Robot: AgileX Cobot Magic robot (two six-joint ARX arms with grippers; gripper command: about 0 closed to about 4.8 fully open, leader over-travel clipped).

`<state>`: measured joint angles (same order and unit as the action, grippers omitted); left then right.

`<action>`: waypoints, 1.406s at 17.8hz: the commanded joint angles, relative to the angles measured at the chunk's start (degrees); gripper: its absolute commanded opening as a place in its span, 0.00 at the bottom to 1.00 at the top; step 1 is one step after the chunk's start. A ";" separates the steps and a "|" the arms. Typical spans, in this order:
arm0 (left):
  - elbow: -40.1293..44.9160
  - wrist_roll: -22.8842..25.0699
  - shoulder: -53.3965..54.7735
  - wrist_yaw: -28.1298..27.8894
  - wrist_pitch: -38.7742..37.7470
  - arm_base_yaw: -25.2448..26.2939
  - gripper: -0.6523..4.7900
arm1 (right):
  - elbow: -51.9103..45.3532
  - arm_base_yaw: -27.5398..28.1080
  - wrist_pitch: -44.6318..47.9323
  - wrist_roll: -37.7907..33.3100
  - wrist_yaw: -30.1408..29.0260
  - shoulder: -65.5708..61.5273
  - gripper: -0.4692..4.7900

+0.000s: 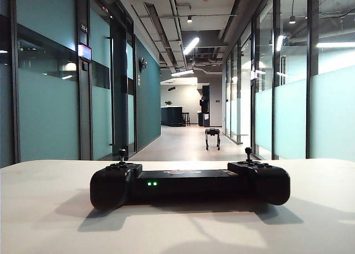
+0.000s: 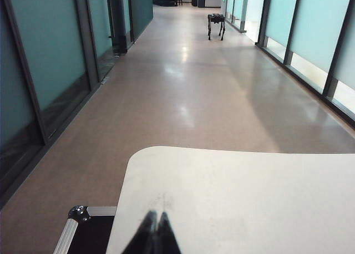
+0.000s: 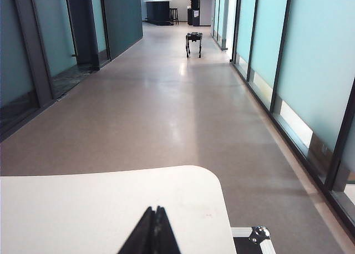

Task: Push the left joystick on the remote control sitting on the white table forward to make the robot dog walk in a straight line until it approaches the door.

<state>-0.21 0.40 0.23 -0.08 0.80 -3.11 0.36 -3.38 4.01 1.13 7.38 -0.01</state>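
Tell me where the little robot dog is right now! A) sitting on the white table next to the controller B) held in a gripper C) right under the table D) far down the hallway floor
D: the robot dog stands far off on the hallway floor, well beyond the white table and remote control; both wrist views show it small and distant too.

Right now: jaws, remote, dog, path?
Left gripper and right gripper shut, empty, above white table. Remote control untouched. Robot dog standing far down corridor; no obstacles seen.
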 commanded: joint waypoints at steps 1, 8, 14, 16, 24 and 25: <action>-0.20 0.04 0.00 0.11 0.50 0.04 0.11 | -0.33 0.02 1.20 -0.07 0.00 0.17 0.08; -0.20 0.04 0.00 0.11 0.48 0.02 0.11 | -0.33 -0.20 -1.62 -2.23 -4.94 0.17 0.08; -0.20 0.04 0.00 0.11 0.50 0.04 0.11 | -0.33 -0.04 -0.57 -2.23 1.90 0.17 0.08; -0.20 0.04 0.00 0.11 0.50 0.04 0.11 | -0.33 -0.13 -1.16 -2.23 1.55 0.17 0.08; -0.20 0.04 0.00 0.11 0.50 0.04 0.11 | -0.31 -0.13 -1.27 -2.23 1.57 0.17 0.08; -0.20 0.04 0.00 0.11 0.50 0.04 0.11 | -0.31 -0.13 -1.27 -2.23 1.57 0.17 0.08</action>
